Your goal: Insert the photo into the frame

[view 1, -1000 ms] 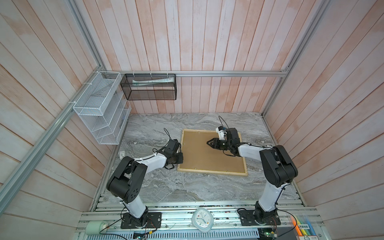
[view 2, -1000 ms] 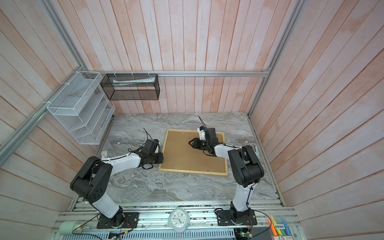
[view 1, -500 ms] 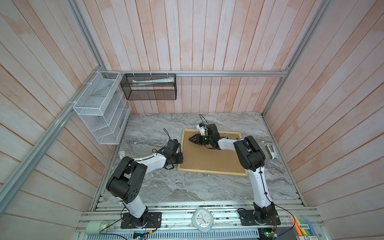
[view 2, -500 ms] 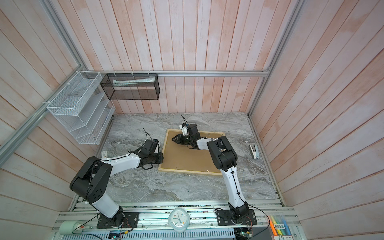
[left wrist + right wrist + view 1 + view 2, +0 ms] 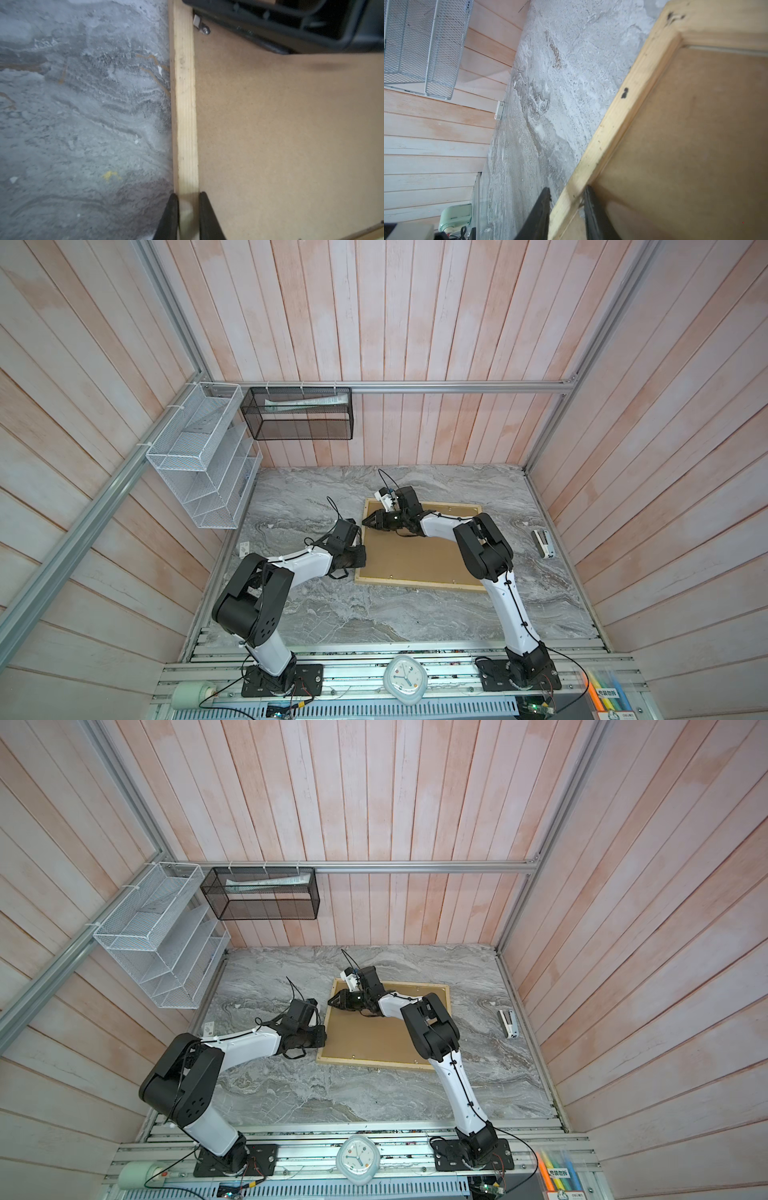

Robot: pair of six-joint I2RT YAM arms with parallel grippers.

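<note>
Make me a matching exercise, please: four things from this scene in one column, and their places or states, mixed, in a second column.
Things:
1. frame
2. clock
3. black mesh basket
4. left hand

Places or states:
a. hangs on the back wall
b. closed on a slat of the frame
c. lies flat on the marble table
d. sits on the front rail

Pairs: 1-c, 2-d, 3-a, 4-b

left claw (image 5: 188,195) narrow, right claw (image 5: 568,189) wider
</note>
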